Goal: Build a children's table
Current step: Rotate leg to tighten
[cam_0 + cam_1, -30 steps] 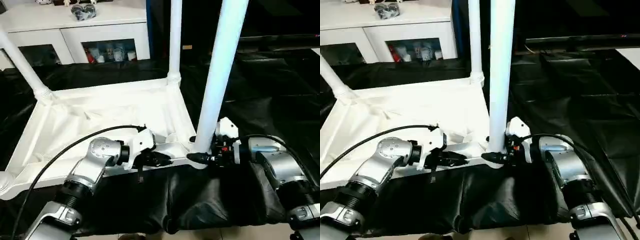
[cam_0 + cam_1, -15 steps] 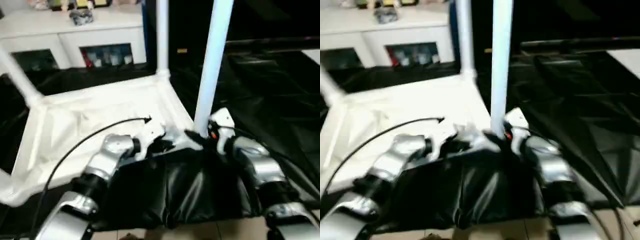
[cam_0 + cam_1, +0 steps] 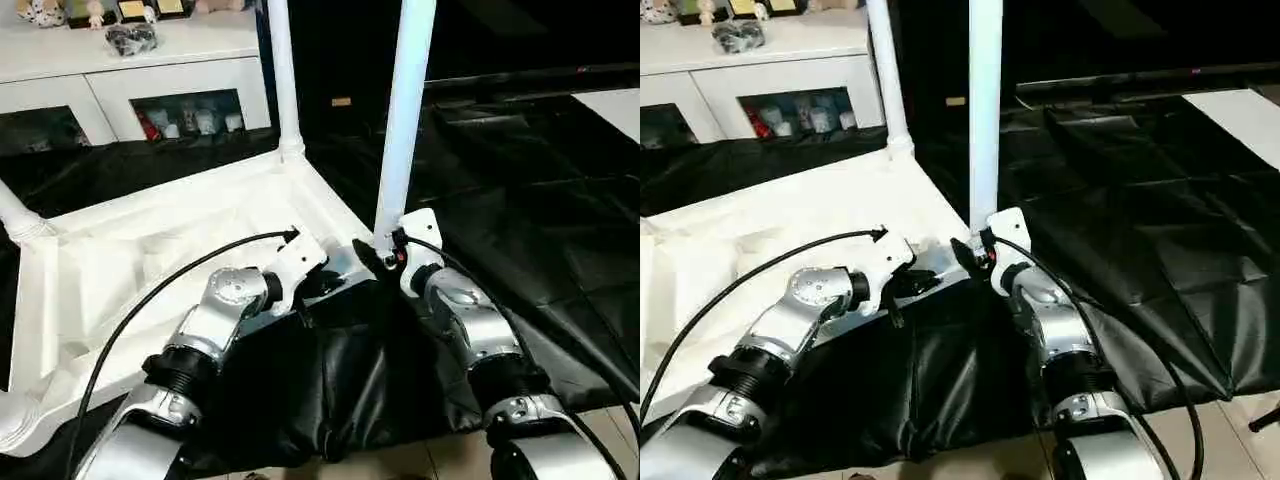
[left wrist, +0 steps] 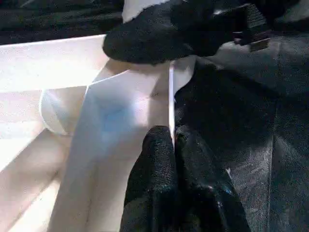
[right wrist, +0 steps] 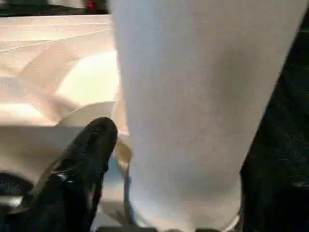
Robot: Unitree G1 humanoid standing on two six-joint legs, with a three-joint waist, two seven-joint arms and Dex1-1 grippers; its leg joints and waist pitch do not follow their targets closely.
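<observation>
**Near-right corner leg, upright between the right pincer's fingers**

Item: children's table, inverted. The white tabletop (image 3: 180, 250) lies ribbed side up on a black sheet (image 3: 520, 200), and its legs point upward. The near-right leg (image 3: 403, 120) stands in the corner socket (image 5: 91, 116) nearest the robot's right arm; its long axis is vertical and runs out of the top of the head view. A far leg (image 3: 280, 80) stands at the next corner back, and another leg (image 3: 15, 215) rises at the far left corner.

Right pincer (image 3: 385, 258): at the foot of the near-right leg, which lies straight ahead of it. The fingers are spread to either side of the tube, one black finger (image 5: 79, 169) clear of it on the socket side; no pinch shows.

Left pincer (image 4: 175, 145): fingers pressed together, pinching the thin near rim of the tabletop just beside the same corner.

Judgement: the right arm is the nearer to the leg; any seating or release turns on that vertical axis staying true in the socket
</observation>
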